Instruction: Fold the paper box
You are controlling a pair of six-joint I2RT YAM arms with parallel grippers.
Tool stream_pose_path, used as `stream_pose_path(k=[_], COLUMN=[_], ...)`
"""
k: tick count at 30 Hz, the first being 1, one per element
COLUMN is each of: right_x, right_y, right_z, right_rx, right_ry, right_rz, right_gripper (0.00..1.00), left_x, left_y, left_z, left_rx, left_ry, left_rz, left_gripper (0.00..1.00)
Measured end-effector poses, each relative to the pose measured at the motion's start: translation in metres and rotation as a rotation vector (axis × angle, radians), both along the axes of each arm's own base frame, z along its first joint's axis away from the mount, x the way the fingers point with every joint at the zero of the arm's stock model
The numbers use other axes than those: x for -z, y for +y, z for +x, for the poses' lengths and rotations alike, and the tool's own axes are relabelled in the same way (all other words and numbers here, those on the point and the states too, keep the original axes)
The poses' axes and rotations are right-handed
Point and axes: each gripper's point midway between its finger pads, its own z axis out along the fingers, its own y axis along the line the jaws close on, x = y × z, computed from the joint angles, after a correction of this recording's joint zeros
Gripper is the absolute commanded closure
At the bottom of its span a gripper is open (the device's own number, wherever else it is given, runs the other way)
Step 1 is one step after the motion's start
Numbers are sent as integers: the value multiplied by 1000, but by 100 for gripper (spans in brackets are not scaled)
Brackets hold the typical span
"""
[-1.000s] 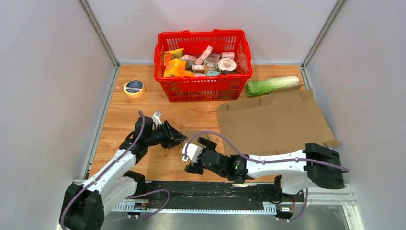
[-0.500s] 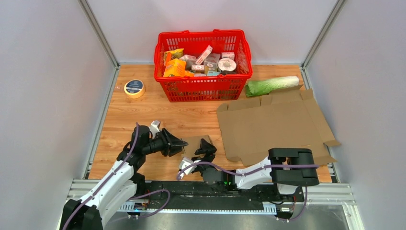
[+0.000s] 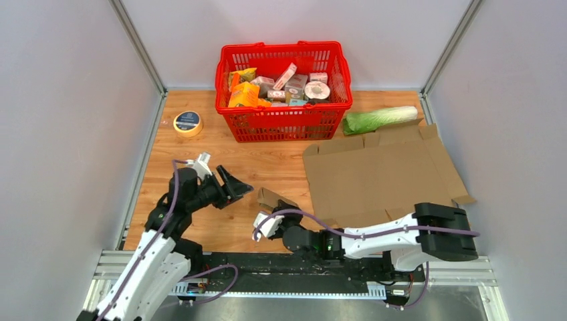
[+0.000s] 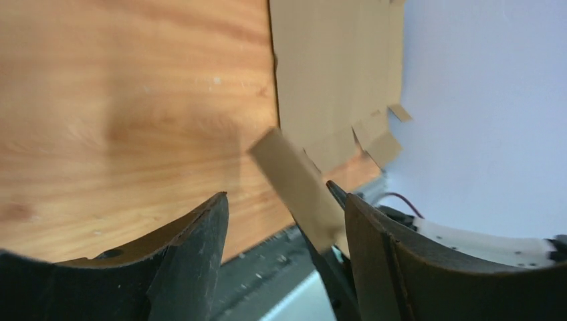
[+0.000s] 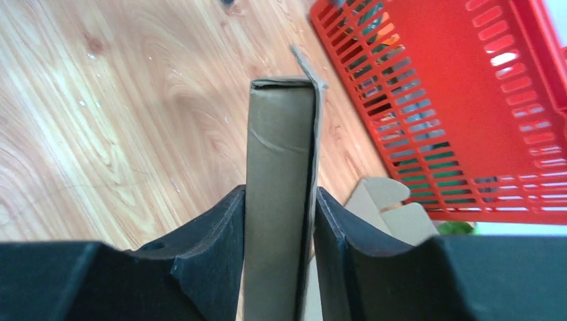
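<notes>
The paper box point(image 3: 381, 170) is a small brown carton held above the wooden table. A separate cardboard sheet lies mostly flat on the right. My right gripper point(image 3: 281, 206) is shut on the box. In the right wrist view the box point(image 5: 281, 167) fills the gap between both pads of the right gripper point(image 5: 279, 197). My left gripper point(image 3: 237, 184) hovers open just left of the box, apart from it. In the left wrist view the box point(image 4: 297, 184) shows beyond the open left gripper point(image 4: 284, 204), with nothing between the fingers.
A red basket point(image 3: 284, 120) full of groceries stands at the back centre, also seen in the right wrist view point(image 5: 468, 100). A roll of tape point(image 3: 188, 123) lies back left. A green cabbage point(image 3: 380, 119) lies behind the cardboard sheet. Grey walls close in both sides.
My left gripper has opened, let go of the box and drawn back to the left. My right gripper has closed on the box.
</notes>
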Motion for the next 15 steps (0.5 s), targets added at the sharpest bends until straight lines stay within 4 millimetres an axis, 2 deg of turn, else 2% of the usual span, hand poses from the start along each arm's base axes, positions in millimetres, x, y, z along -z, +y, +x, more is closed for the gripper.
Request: stream_pose_path(k=[3, 5, 8, 10, 12, 13, 14, 15], right_x=[-5, -5, 2, 12, 27, 33, 45, 54], right_y=[7, 9, 8, 8, 9, 8, 4, -1], right_z=[1, 6, 19, 27, 34, 36, 36, 33], right_rx=[-32, -43, -38, -19, 2, 15, 31, 40], right_ry=[129, 233, 398, 517, 635, 672, 722, 763], right_rz=[9, -2, -33, -58, -90, -98, -115, -135], right_gripper=[54, 52, 48, 46, 45, 43, 35, 32], left_x=[-28, -31, -9, 12, 23, 26, 28, 27], left_y=[22, 35, 48, 54, 56, 55, 53, 51], left_z=[0, -5, -8, -10, -10, -9, -8, -6], left_rx=[-44, -70, -76, -58, -40, -27, -10, 2], left_ry=[-184, -259, -240, -183, -148, -136, -133, -137], left_rz=[119, 184, 287, 359, 399, 415, 426, 434], left_gripper=[28, 32, 42, 43, 46, 47, 47, 46])
